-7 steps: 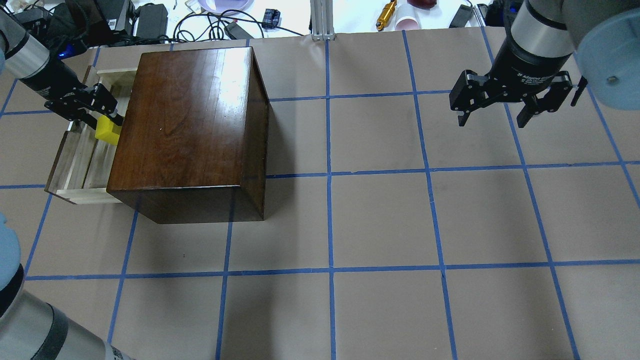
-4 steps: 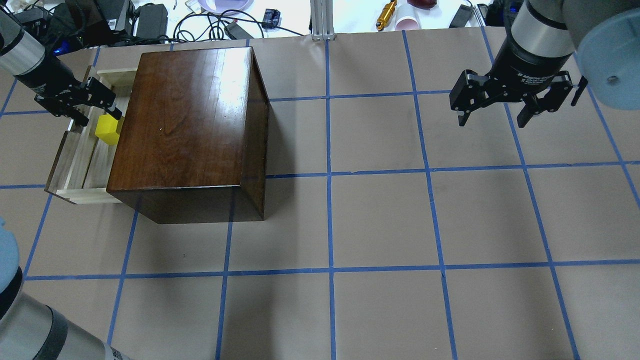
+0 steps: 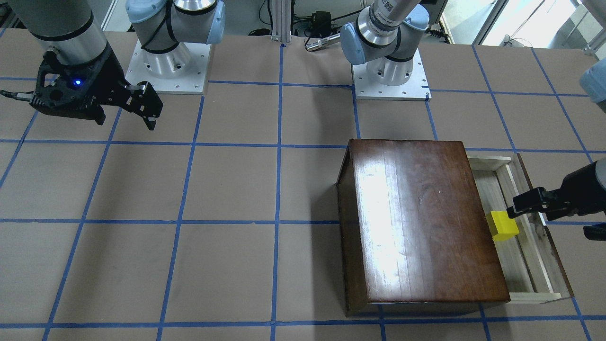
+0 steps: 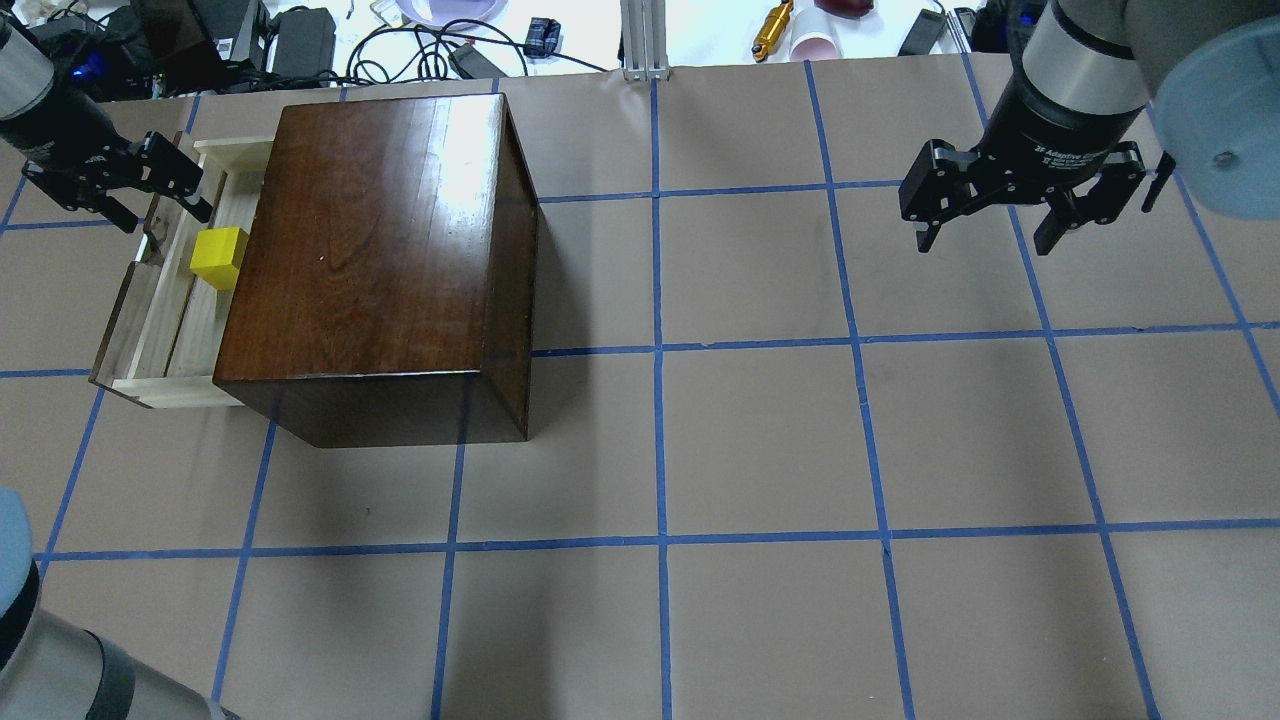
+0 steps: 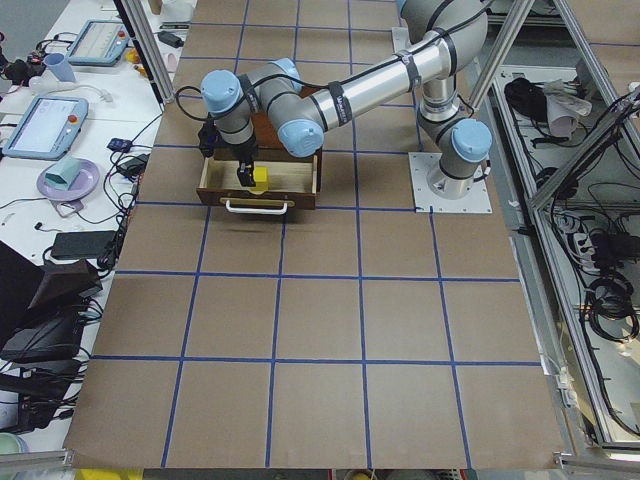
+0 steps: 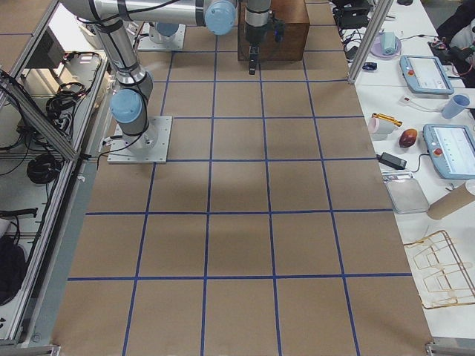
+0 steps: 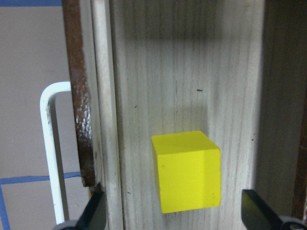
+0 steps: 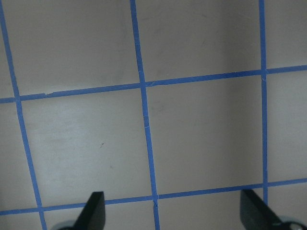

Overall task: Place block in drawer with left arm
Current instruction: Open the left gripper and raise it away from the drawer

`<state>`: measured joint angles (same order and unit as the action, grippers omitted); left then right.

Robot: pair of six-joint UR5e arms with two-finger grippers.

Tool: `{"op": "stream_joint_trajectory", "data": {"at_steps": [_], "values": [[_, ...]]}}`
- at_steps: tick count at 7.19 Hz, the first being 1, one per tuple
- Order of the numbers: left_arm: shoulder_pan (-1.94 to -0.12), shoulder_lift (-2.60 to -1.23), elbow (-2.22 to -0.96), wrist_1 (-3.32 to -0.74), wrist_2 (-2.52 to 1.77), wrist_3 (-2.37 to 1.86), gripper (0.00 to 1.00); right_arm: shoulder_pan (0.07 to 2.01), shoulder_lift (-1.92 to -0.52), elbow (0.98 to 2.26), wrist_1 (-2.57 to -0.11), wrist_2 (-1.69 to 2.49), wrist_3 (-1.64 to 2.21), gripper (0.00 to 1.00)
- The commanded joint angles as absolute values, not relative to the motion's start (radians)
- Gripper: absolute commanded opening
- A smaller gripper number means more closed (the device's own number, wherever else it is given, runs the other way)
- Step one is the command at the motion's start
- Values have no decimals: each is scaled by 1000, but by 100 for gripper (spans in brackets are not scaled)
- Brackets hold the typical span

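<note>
The yellow block [image 4: 219, 257] lies on the floor of the open drawer [image 4: 150, 320], close to the dark-brown box [image 4: 370, 240]. It also shows in the front view [image 3: 504, 225] and in the left wrist view [image 7: 187, 170]. My left gripper [image 4: 167, 218] is open and empty. It hangs above the drawer's far part, clear of the block, and in the left wrist view both fingertips [image 7: 93, 213] stand wide of the block. My right gripper [image 4: 985, 245] is open and empty above the bare table at the far right.
The drawer's white pull [image 7: 50, 143] sticks out on the side away from the box. Cables and devices [image 4: 440, 50] and a metal post [image 4: 645, 40] lie beyond the table's far edge. The arm bases [image 3: 390, 76] stand at the robot's side.
My left gripper has let go of the block and drawn back up and away from it. The block stays on the drawer floor. The right arm has not moved.
</note>
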<state>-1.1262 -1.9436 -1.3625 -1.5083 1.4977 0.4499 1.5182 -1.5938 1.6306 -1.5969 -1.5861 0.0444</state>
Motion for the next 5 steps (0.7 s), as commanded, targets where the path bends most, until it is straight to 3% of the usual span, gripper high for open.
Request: {"op": "stream_joint_trajectory", "data": {"at_steps": [1, 5], "values": [[-1184, -1878, -1351, -1540, 1555, 391, 100, 1517, -1594, 1631, -1597, -1586, 44, 100], [-1415, -1783, -1368, -1566, 1555, 127, 100, 1517, -1594, 1631, -1597, -1586, 44, 100]]}}
